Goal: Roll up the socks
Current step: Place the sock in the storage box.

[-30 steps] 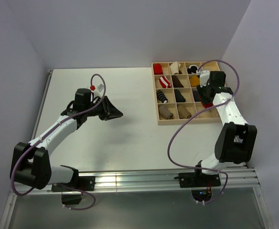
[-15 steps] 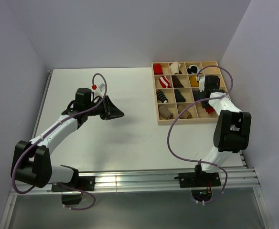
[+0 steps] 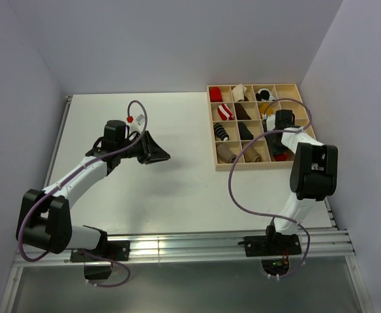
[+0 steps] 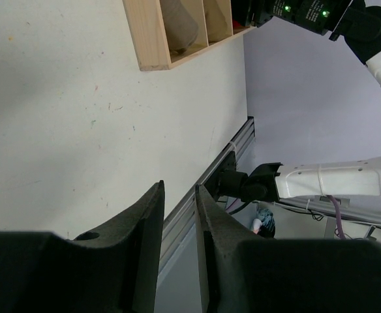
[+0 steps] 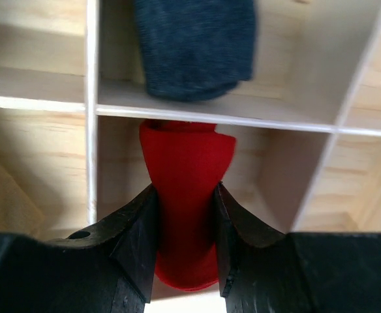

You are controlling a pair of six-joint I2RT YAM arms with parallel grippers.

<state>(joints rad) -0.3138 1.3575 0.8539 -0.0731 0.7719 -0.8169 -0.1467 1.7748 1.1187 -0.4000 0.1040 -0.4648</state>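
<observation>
My right gripper (image 5: 185,195) is shut on a bright red sock (image 5: 185,163), which hangs between the fingers over a compartment of the wooden box (image 5: 275,124). From above, the right gripper (image 3: 280,145) sits over the box's right side, with a bit of the red sock (image 3: 282,156) showing below it. A tan-brown sock (image 3: 226,153) lies in the box's near-left compartment. My left gripper (image 3: 155,152) hovers over the bare table left of the box. Its jaws (image 4: 179,189) stand a little apart with nothing between them.
The wooden box (image 3: 256,167) has many compartments holding rolled socks: striped red-and-white (image 3: 224,109), black (image 3: 244,132), mustard (image 3: 265,111). A dark blue sock (image 5: 194,45) lies in the compartment beyond the red one. The metal rail (image 3: 197,242) runs along the near table edge.
The right arm has come down and its gripper, still holding the red sock, is now lower over the box. The left arm has barely moved.
</observation>
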